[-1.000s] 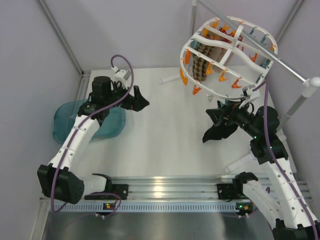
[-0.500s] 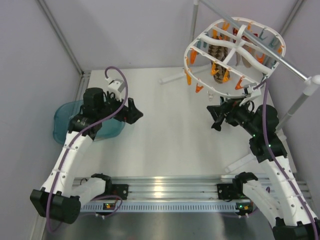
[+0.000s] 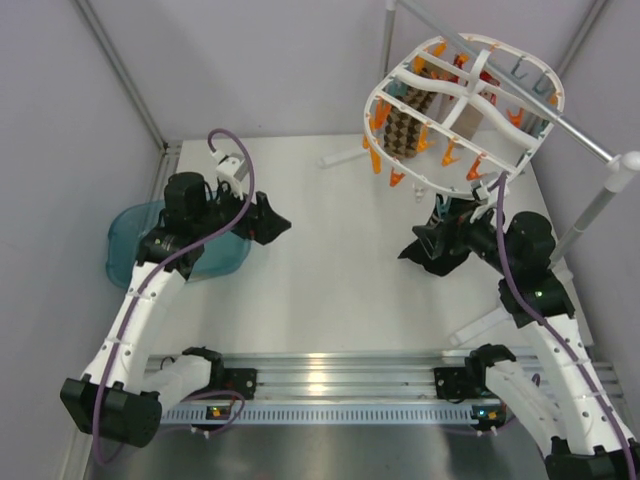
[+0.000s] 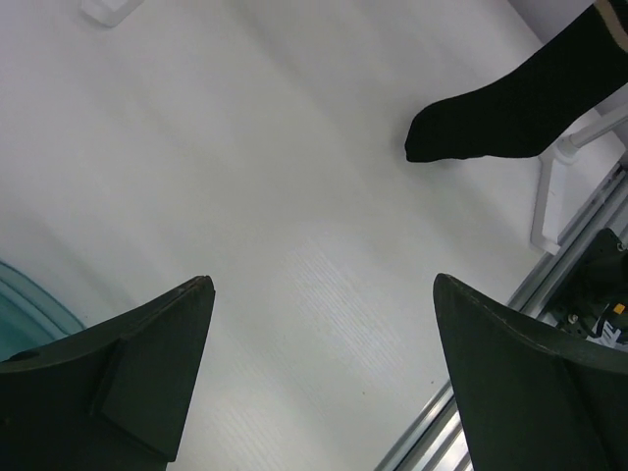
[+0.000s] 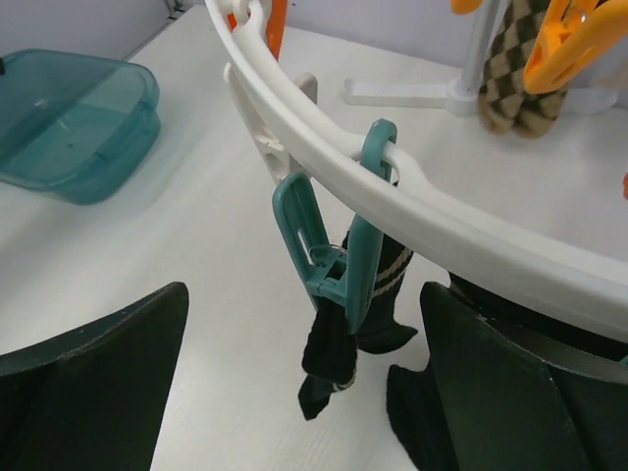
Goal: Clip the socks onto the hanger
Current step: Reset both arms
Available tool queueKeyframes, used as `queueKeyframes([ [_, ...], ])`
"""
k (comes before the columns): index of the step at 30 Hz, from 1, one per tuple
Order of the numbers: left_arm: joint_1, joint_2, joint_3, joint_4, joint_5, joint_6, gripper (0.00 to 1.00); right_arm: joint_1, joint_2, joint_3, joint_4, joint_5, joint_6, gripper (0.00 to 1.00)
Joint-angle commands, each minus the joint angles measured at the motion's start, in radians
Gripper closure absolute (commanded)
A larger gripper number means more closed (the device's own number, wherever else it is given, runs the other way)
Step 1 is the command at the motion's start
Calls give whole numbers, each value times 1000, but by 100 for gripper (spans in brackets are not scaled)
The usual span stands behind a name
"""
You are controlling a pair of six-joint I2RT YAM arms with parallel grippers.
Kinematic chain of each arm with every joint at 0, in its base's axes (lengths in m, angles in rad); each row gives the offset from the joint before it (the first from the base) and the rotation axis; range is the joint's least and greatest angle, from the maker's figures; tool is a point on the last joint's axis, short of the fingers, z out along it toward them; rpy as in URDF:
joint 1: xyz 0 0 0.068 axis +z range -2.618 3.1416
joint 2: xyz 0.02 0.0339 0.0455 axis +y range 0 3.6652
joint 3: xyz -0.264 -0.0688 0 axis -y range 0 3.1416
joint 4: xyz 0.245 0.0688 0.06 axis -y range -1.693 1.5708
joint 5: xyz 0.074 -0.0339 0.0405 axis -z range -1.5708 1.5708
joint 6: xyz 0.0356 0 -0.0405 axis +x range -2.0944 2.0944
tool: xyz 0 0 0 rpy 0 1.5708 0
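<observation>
The white oval hanger (image 3: 462, 105) hangs at the back right, fringed with orange and teal clips. In the right wrist view a teal clip (image 5: 334, 245) on the hanger ring (image 5: 442, 206) pinches a black sock (image 5: 339, 358). Behind it more black fabric with tan-and-white stripes (image 5: 391, 280) hangs down; I cannot tell what holds it. My right gripper (image 5: 302, 294) stands open on either side of the clip, touching nothing. It sits just under the hanger (image 3: 425, 245). My left gripper (image 3: 275, 220) is open over the bare table, and a black sock toe (image 4: 500, 108) shows far ahead of it (image 4: 322, 285).
A teal plastic bin (image 3: 150, 245) lies at the table's left edge under the left arm. A brown patterned sock (image 3: 405, 115) hangs inside the hanger. The grey pole stand (image 3: 590, 215) rises on the right, its white foot (image 3: 345, 155) at the back.
The hanger has swung and turned on its pole. The left arm drew back toward the left. The right gripper shifted slightly under the hanger, and both stayed open.
</observation>
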Motion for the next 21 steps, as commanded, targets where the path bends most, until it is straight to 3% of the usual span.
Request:
queueKeyframes([
  [1,1,7,6,134,111,-20,2,-8,-12,28,57,38,-170,0],
  [11,1,104,100,213,175,-100,2,-8,65,214,-170,10,-353,0],
  [14,-8,144,126,316,210,-174,2,-5,30,176,-210,-2,-456,0],
  [21,-92,262,175,589,223,-246,2,-2,-38,50,-98,51,-703,0],
])
